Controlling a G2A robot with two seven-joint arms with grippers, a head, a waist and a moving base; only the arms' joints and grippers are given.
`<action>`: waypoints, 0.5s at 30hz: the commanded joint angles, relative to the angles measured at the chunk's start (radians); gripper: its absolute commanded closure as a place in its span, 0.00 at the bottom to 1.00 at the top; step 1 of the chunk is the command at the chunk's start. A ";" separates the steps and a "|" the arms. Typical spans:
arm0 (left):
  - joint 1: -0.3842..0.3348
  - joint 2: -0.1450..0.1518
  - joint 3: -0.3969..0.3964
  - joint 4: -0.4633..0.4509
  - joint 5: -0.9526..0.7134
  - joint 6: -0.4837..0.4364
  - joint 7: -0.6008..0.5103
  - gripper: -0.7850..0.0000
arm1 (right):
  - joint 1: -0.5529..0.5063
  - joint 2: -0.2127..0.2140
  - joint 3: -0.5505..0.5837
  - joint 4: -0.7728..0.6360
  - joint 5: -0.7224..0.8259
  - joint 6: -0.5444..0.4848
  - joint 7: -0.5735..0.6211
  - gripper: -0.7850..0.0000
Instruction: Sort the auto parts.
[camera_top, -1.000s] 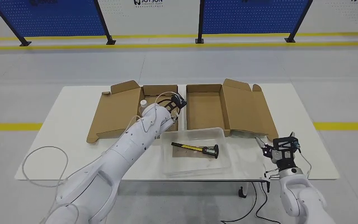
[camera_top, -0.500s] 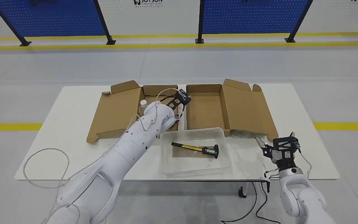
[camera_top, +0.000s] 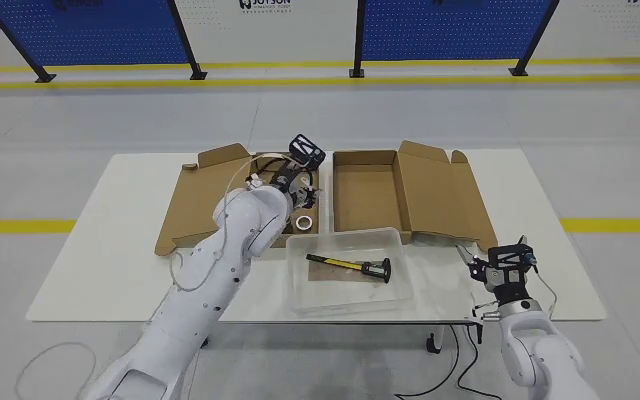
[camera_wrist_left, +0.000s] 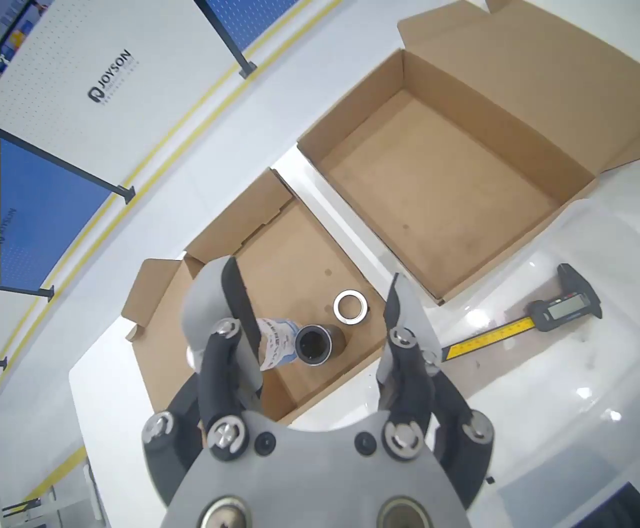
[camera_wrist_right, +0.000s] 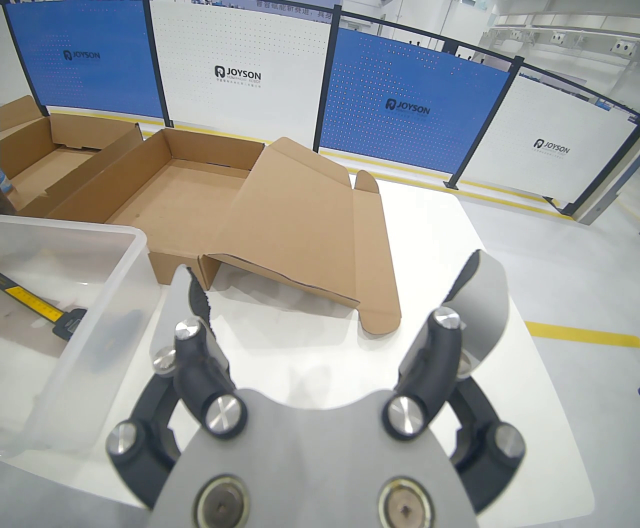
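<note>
So the last thing waiting to be sorted looks like the caliper (camera_top: 350, 266), lying flat in the clear plastic bin (camera_top: 350, 233) at the near edge of the table (camera_top: 130, 220). Its long axis runs roughly side to side across the bin. The yellow ruler end points toward the robot's left and the black display head toward its right. The left gripper (camera_wrist_left: 312, 275) hangs over the left box (camera_wrist_left: 280, 260) with its jaws spread wide and nothing between them. Under it sit a metal ring (camera_wrist_left: 351, 306), a black sleeve (camera_wrist_left: 315, 344) and a small white bottle (camera_wrist_left: 275, 342). From there the caliper lies down and off to the side, nearer the robot, with the ruler end closest. The right gripper (camera_wrist_right: 332, 265) is also wide open and empty, near the table's right front edge, with the bin just beside it and the caliper's black head on its side. My guess is either arm could reach, and the jaws would need to close across the thin bar, not along it. The right box (camera_wrist_left: 440, 190) has nothing in it, so that's probably its home.
</note>
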 joint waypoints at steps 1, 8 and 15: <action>0.089 0.015 -0.062 -0.124 0.027 0.003 0.005 0.00 | 0.000 0.000 0.000 0.000 0.000 0.000 0.000 0.00; 0.314 0.044 -0.220 -0.343 0.091 0.067 0.057 0.00 | 0.000 0.000 0.000 0.000 0.000 0.000 0.000 0.00; 0.514 0.055 -0.349 -0.481 0.147 0.183 0.157 0.00 | 0.000 0.000 0.000 0.000 0.000 0.000 0.000 0.00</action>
